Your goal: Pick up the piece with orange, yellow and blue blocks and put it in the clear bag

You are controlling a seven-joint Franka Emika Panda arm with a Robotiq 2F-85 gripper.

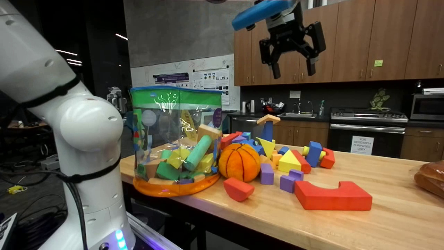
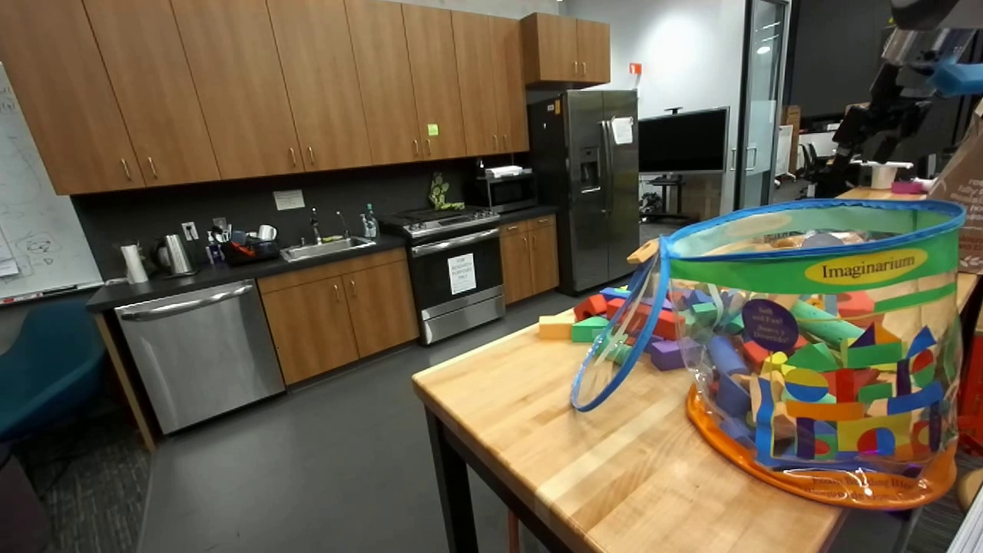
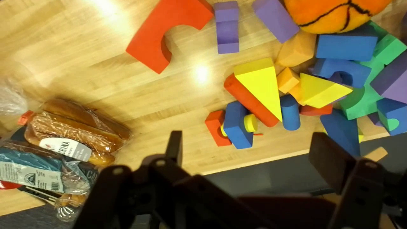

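Two fingers [image 3: 332,160] stand spread apart; one clear bag [image 1: 187,99], one red-yellow-blue piece [image 3: 233,125]

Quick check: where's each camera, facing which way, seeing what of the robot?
In an exterior view: beside the table, facing over the blocks toward the sink; robot arm and open gripper show.
In an exterior view: by the clear bag, facing the oven; mainly the gripper, upper right.
Wrist view: above the table, looking down on blocks and bread; gripper fingers at bottom.
Both exterior views share the clear bag, oven and gripper.
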